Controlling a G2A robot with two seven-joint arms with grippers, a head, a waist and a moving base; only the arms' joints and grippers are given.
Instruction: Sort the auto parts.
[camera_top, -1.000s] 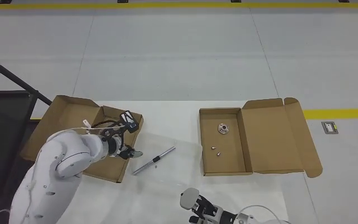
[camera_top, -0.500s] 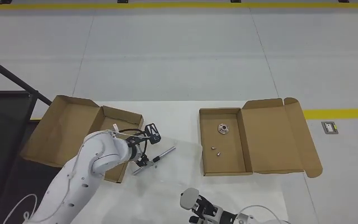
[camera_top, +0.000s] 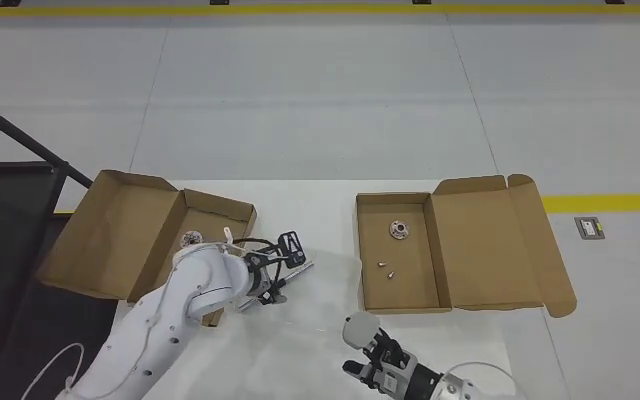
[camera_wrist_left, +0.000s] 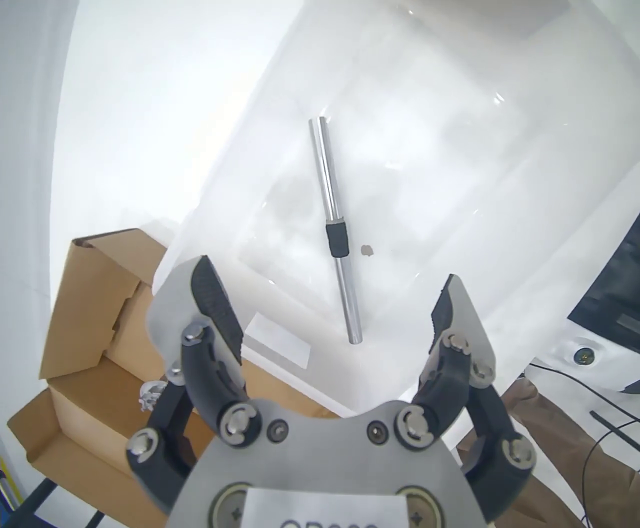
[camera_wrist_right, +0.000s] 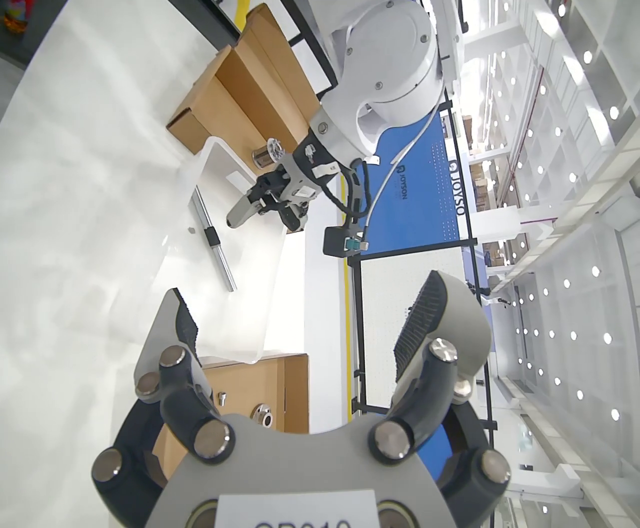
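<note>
**A:** Where is the left hand (camera_wrist_left: 325, 280)?

**B:** It hangs over the clear tray (camera_wrist_left: 440, 165) in the middle of the bench (camera_top: 310, 205), at the tray's end nearest the left cardboard box (camera_top: 110, 230). Its fingers are spread wide and there is nothing between them.

**A:** And the metal rod (camera_wrist_left: 330, 200)?

**B:** It lies flat on the tray floor with a black band around its middle. A tiny loose piece (camera_wrist_left: 367, 248) sits just beside that band. The left hand is above the rod's nearer end and does not touch it.

**A:** Is anything in the left box?

**B:** One round metal part (camera_top: 190, 238) rests on its floor, nearer the wall away from the tray.

**A:** What about the right hand (camera_wrist_right: 307, 292)?

**B:** It is by the bench's front edge, close by the tray's near right corner. Its fingers are wide apart too, and it has hold of nothing.

**A:** And the right cardboard box (camera_top: 400, 285)?

**B:** It holds a round flange (camera_top: 398, 230) toward the far end. Two small bolts (camera_top: 380, 264) lie close together around mid-floor. Its lid is folded out flat on the side away from the tray.
</note>
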